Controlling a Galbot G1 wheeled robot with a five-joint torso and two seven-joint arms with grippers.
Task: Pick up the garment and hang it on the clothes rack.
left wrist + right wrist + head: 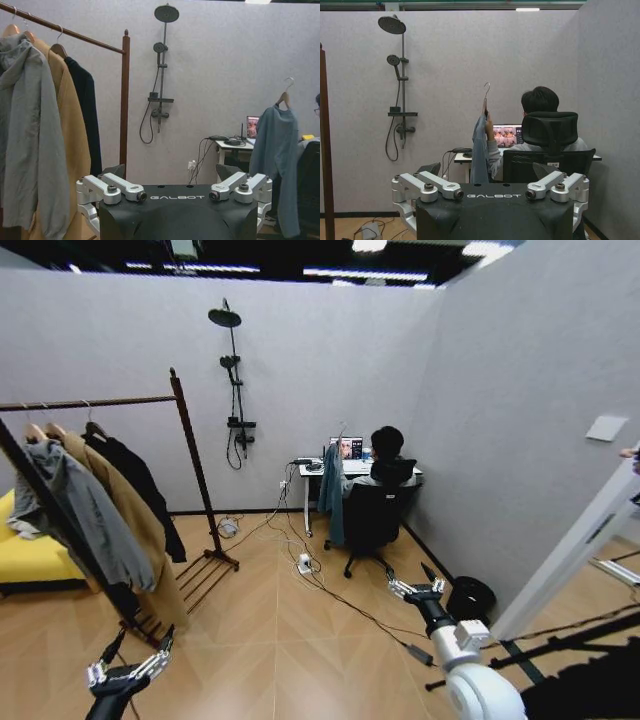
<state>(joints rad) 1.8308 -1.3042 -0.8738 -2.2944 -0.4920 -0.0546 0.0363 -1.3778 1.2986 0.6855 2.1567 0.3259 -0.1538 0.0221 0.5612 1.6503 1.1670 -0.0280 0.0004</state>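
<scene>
Both grippers, left (130, 665) and right (417, 588), released and empty; teal garment (331, 493) far ahead of jaws, held up by seated person's hand (488, 121); approach squarely, grab hanger neck.

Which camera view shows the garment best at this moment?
The left wrist view: the garment faces the camera broadside on its wooden hanger, near the desk. The right wrist view shows the garment edge-on as a narrow strip, its hanger held up by a seated person's hand. The head view shows it small and far off.
</scene>
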